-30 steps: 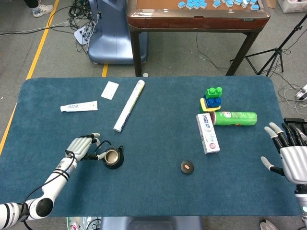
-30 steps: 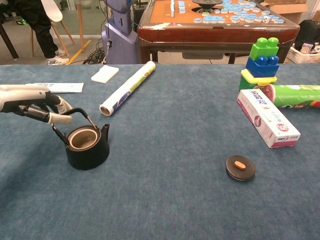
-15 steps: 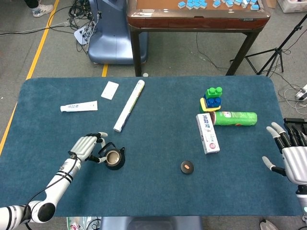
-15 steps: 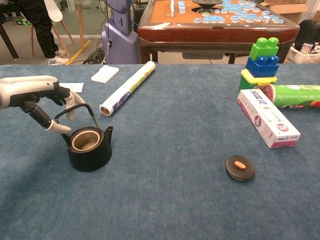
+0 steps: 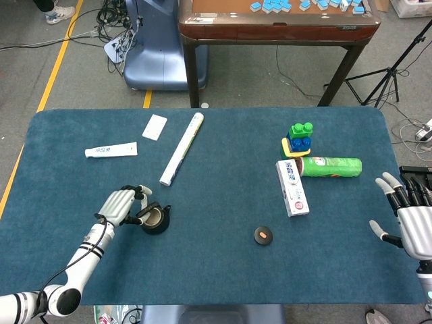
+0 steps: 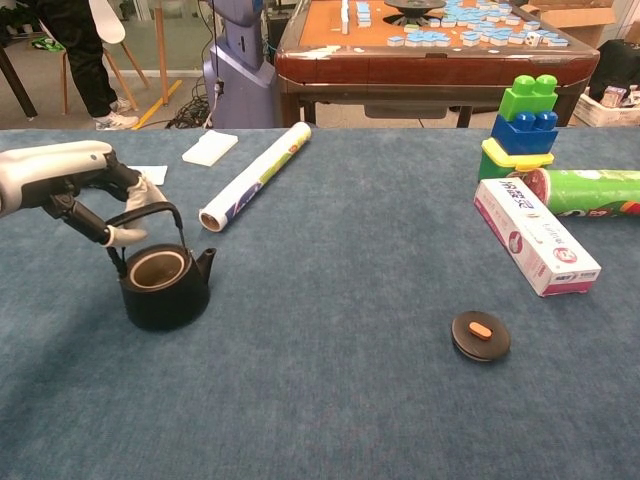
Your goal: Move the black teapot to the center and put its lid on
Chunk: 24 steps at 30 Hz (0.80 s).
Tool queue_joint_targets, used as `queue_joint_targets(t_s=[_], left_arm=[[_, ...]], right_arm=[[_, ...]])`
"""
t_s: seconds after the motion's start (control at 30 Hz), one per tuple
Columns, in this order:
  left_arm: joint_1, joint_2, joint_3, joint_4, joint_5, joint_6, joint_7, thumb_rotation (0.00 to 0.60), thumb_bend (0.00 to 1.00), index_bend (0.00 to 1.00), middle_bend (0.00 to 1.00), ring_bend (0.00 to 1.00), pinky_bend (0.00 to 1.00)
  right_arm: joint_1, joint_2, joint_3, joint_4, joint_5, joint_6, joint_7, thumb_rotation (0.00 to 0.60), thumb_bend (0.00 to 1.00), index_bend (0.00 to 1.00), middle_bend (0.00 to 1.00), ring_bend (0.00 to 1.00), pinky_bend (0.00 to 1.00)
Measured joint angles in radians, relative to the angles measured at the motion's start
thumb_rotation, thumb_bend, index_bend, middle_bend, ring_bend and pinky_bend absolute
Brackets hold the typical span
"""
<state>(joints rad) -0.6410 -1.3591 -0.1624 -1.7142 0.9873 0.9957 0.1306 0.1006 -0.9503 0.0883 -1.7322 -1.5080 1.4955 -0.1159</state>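
Note:
The black teapot [image 5: 156, 219] [image 6: 164, 287] stands lidless at the left of the blue table [image 5: 223, 277], its spout pointing right. My left hand [image 5: 121, 206] [image 6: 95, 195] grips its wire handle from the left, fingers over the top and thumb beneath. The black lid [image 5: 263, 235] [image 6: 480, 335] with an orange knob lies flat well to the right of the pot. My right hand [image 5: 410, 214] hovers open at the table's right edge, fingers spread, far from both; the chest view does not show it.
A paper roll [image 5: 182, 148] [image 6: 255, 175] lies behind the pot. Toothpaste tube [image 5: 111, 150] and white card [image 5: 154, 127] sit back left. A toothpaste box [image 5: 292, 187] [image 6: 535, 248], green can [image 5: 331, 166] and stacked blocks [image 5: 300, 138] stand back right.
My left hand moved from beside the handle to over it and closed around it. The teapot shifted slightly left and turned a little.

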Motion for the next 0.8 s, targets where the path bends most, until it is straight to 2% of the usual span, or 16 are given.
queue_joint_targets(t_s=[0.3, 0.43, 0.8], left_arm=[[0.024, 0.012, -0.010, -0.017, 0.061, 0.014, -0.078, 0.600, 0.36, 0.74, 0.33, 0.27, 0.13], [0.024, 0.025, -0.030, -0.035, 0.087, 0.009, -0.121, 0.600, 0.36, 0.73, 0.33, 0.27, 0.13], [-0.036, 0.023, -0.084, -0.050, 0.093, -0.027, -0.118, 0.600, 0.36, 0.73, 0.33, 0.27, 0.13]], right_arm=[[-0.001, -0.002, 0.002, 0.002, -0.001, 0.005, 0.003, 0.600, 0.26, 0.12, 0.13, 0.00, 0.00], [-0.001, -0.002, 0.003, 0.000, -0.005, 0.007, 0.003, 0.600, 0.26, 0.12, 0.13, 0.00, 0.00], [-0.004, -0.002, -0.002, -0.002, -0.008, 0.007, -0.002, 0.600, 0.26, 0.12, 0.13, 0.00, 0.00]])
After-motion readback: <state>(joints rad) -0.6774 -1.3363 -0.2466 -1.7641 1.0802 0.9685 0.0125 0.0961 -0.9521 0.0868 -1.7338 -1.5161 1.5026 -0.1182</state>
